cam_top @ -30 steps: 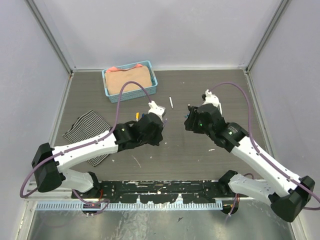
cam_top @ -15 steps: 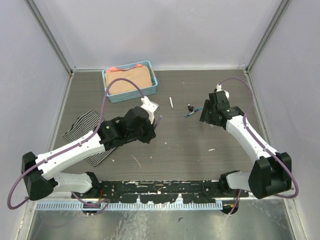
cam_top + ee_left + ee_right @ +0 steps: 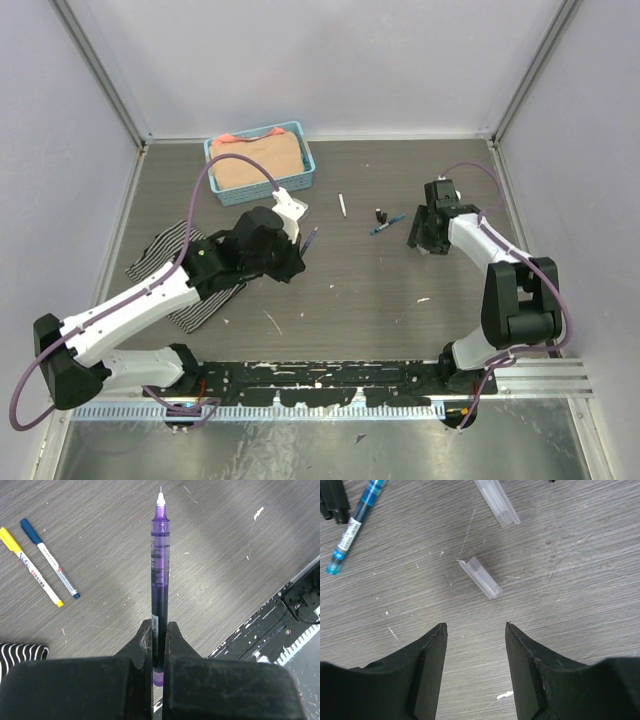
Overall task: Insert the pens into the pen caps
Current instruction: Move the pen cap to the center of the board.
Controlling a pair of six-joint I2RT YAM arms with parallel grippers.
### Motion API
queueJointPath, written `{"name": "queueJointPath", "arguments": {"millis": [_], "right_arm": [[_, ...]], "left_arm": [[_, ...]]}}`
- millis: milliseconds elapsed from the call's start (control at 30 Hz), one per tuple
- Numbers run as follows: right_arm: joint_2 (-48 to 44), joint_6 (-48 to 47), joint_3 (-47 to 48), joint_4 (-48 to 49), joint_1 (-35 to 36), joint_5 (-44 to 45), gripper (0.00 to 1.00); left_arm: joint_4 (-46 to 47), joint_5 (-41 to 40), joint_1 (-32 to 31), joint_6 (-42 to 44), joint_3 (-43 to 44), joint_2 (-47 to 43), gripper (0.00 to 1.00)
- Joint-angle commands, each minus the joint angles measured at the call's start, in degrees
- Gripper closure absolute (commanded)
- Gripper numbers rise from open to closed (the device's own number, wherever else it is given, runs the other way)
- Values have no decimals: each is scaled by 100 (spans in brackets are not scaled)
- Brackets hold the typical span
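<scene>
Two arms reach over the grey table [image 3: 350, 290] from above. The left pincer [image 3: 298, 248] sits left of centre with a purple pen [image 3: 311, 238] poking out toward the far side. The right pincer [image 3: 420, 234] hangs low at the right, near a blue pen [image 3: 386, 225] and a small black cap [image 3: 379, 214]. A white pen [image 3: 342, 205] lies alone further back, a blue basket [image 3: 230, 197] stands at the back just left of centre, and a striped cloth [image 3: 168, 256] lies partly under the left arm.

From the left wrist, the fingers [image 3: 145, 640] are clamped tight on the purple pen's lower barrel, with its fine tip pointing straight away. A yellow-capped pen [image 3: 30, 565] and a blue-capped pen [image 3: 50, 557] lie side by side on the table (both off to the left).

From the right wrist, the jaws stand apart and hold nothing. One clear cap [image 3: 480, 577] lies on the table just ahead of the gap, and another clear cap [image 3: 497, 502] lies farther out.
</scene>
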Motion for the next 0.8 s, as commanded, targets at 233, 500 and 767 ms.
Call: {"name": "queueJointPath", "arguments": {"millis": [233, 500, 767], "right_arm": [[555, -372, 369, 201, -275, -59, 44], [976, -361, 584, 150, -312, -93, 44], [1128, -411, 665, 184, -312, -219, 51]], "left_arm": [[14, 472, 19, 185, -53, 11, 100], [-4, 417, 19, 197, -43, 16, 100], [-43, 508, 18, 223, 70, 150, 100]]}}
